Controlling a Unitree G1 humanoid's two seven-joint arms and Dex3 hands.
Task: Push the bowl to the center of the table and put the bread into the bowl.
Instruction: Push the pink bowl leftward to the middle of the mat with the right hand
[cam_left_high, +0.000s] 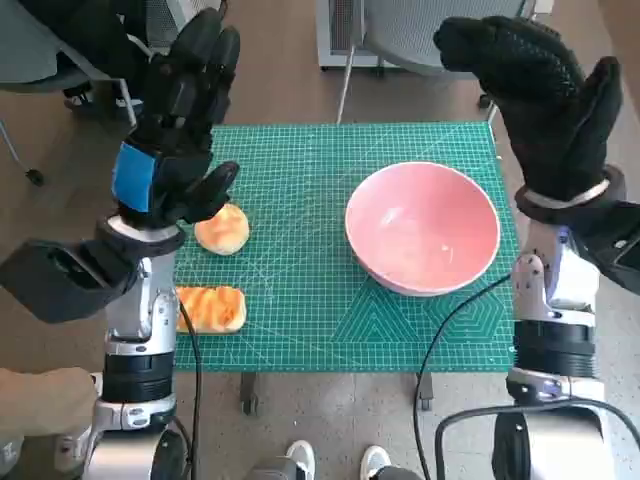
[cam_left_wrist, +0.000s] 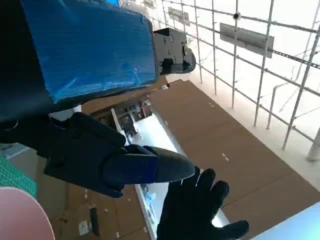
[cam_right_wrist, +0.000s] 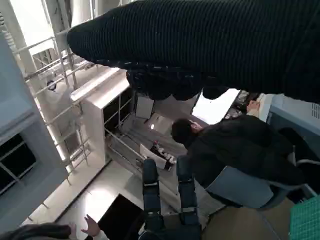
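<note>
A pink bowl (cam_left_high: 423, 228) stands on the right part of the green cutting mat (cam_left_high: 300, 180). Two pieces of bread lie at the mat's left: a round bun (cam_left_high: 223, 229) and a flat toasted piece (cam_left_high: 211, 308) nearer the front edge. My left hand (cam_left_high: 180, 110) is raised above the mat's left side, over the bun, holding nothing, fingers apart. My right hand (cam_left_high: 545, 100) is raised beside the bowl's right rim, holding nothing, fingers together and extended. The left wrist view shows a sliver of the bowl (cam_left_wrist: 20, 215) and the gloved right hand (cam_left_wrist: 197, 212).
Chair legs and a white cabinet stand beyond the table's far edge. A person's leg (cam_left_high: 40, 400) shows at the lower left, shoes (cam_left_high: 335, 462) below the table's front. A person in black (cam_right_wrist: 235, 150) sits on a chair in the right wrist view.
</note>
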